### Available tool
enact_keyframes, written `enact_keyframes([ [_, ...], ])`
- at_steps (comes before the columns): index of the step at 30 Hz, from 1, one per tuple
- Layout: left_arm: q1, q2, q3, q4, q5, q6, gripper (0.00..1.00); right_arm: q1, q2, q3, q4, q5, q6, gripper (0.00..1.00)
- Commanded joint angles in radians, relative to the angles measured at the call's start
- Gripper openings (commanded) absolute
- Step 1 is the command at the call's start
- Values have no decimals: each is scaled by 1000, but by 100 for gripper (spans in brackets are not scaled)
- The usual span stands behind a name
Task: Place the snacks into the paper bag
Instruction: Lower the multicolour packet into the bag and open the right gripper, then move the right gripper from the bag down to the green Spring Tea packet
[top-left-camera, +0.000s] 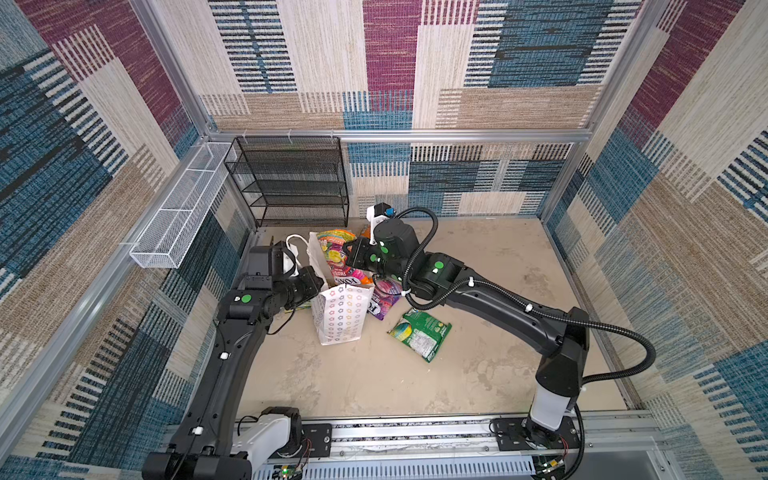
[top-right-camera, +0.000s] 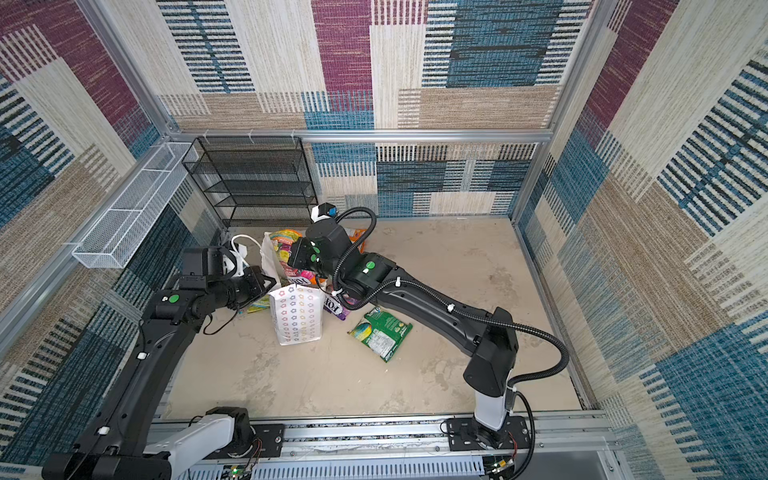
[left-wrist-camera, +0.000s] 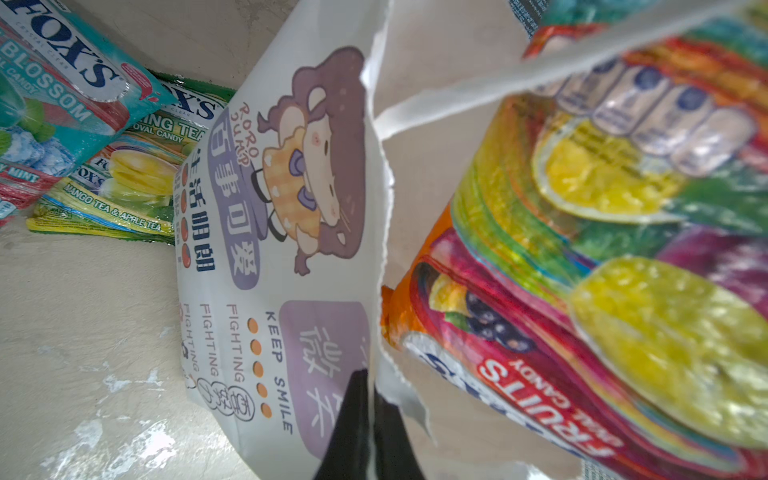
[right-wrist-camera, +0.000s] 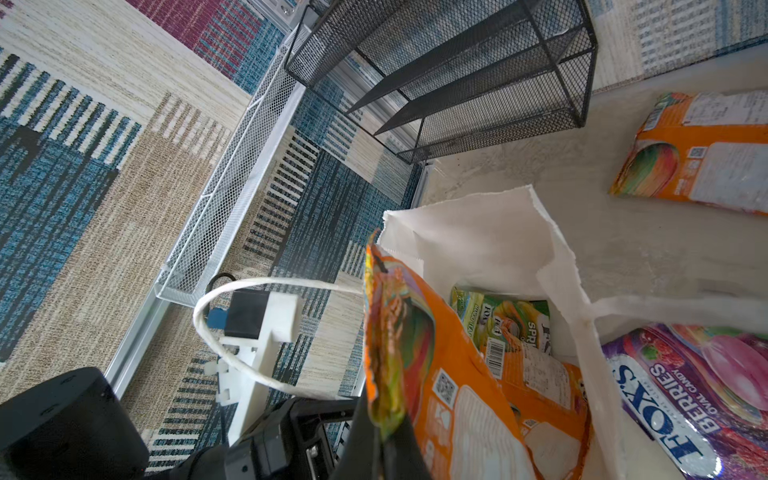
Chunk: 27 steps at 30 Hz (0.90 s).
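A white paper bag (top-left-camera: 341, 316) stands upright on the table (top-left-camera: 374, 382). The left gripper (left-wrist-camera: 368, 419) pinches its torn rim. The right gripper (right-wrist-camera: 380, 448) clamps an orange snack packet (right-wrist-camera: 457, 399), which sits partly inside. Pulling could lengthen the tear or topple the bag.

Purple packet (top-left-camera: 388, 300) half behind paper bag (top-left-camera: 343, 318)
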Motion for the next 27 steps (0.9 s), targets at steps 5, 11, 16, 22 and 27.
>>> enact_keyframes([
  [5,0,5,-1,42,4,-6,0,2,-3,13,29,-15,-6,33],
  [11,1,6,-1,42,2,-4,0,12,-52,26,32,-22,-59,63],
  [16,1,9,-1,41,1,-4,0,46,-118,39,36,5,-161,100],
  [22,1,12,-1,42,-4,-2,0,49,-200,-33,68,2,-182,100],
  [27,1,13,-1,42,-10,1,0,50,-302,-149,87,46,-174,100],
])
